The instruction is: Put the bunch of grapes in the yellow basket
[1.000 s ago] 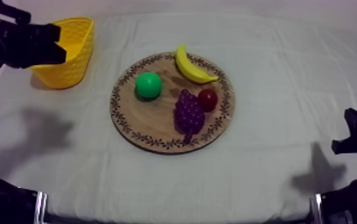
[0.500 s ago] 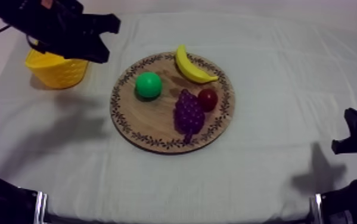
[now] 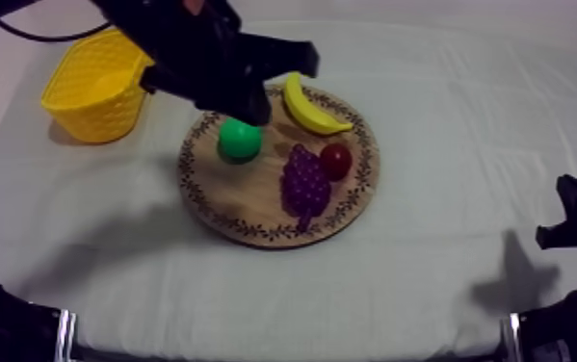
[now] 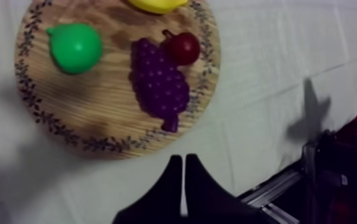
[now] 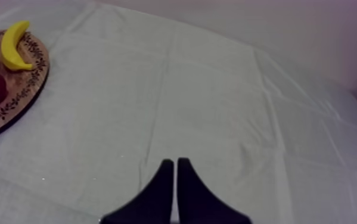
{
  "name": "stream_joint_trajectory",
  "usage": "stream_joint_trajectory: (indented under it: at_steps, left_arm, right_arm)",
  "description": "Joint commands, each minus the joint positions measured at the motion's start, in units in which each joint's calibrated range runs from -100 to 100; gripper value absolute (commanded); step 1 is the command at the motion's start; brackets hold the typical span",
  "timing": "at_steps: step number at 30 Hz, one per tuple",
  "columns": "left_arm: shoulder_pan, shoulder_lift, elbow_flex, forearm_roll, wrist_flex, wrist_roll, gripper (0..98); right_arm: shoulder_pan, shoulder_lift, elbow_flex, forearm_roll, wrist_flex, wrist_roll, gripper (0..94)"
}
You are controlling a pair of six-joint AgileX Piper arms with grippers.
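At the near right side of the grey-white cloth, my right gripper rested low. Its two black fingers lay pressed together as a narrow wedge, with nothing between them, and only bare cloth was under it.

A little farther, in the middle of the table, lay the round wooden board with the patterned rim. The bunch of grapes lay on this board, on its near right part, with the stem end pointing to the near rim. No gripper touched it. The small red fruit was just beside the bunch on its far right; I could not tell whether the two touched. The green pear stood apart from them on the left part of the board, and the banana lay at the far rim.

Above the far left rim of the board hung my left arm, partly over the pear. My left gripper was closed with empty fingers, which met in a thin wedge. In its wrist view it looked down on the board, and the fingers showed over the cloth just outside the rim, near the stem of the grapes.

Farthest, at the far left of the table, stood the yellow basket, well apart from the board.
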Motion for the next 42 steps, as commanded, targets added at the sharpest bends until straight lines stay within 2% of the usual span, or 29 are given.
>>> stream_joint_trajectory:
  at_steps: [1, 5, 7, 18, 25, 30, 34, 42]
  left_arm:
    - [0.9, 2.6, -3.1, -0.11, 0.5, 0.2, 0.1]
    - [1.9, 5.8, -6.6, -0.26, 1.1, 0.5, 1.0]
    - [2.2, 6.9, -7.5, -0.24, 1.2, 0.7, 5.1]
    - [1.8, 10.4, -9.0, -0.19, 1.3, 1.4, 40.1]
    - [1.1, 12.1, -8.8, -0.35, 1.1, 1.7, 67.5]
    - [1.0, 13.2, -8.7, -0.23, 1.0, 1.9, 82.6]
    - [0.9, 14.4, -8.9, -0.12, 0.8, 2.1, 87.4]
    - [0.7, 18.7, -8.1, 0.51, -0.8, 2.2, 87.2]
  right_arm:
    - [0.0, 0.0, 0.0, 0.0, 0.0, 0.0, 0.3]
    - [0.0, 0.0, 0.0, 0.0, 0.0, 0.0, 0.3]
    - [0.0, 0.0, 0.0, 0.0, 0.0, 0.0, 0.3]
    - [0.0, 0.0, 0.0, 0.0, 0.0, 0.0, 0.3]
    - [0.0, 0.0, 0.0, 0.0, 0.0, 0.0, 0.3]
    - [0.0, 0.0, 0.0, 0.0, 0.0, 0.0, 0.3]
    - [0.0, 0.0, 0.0, 0.0, 0.0, 0.0, 0.3]
    - [0.0, 0.0, 0.0, 0.0, 0.0, 0.0, 0.3]
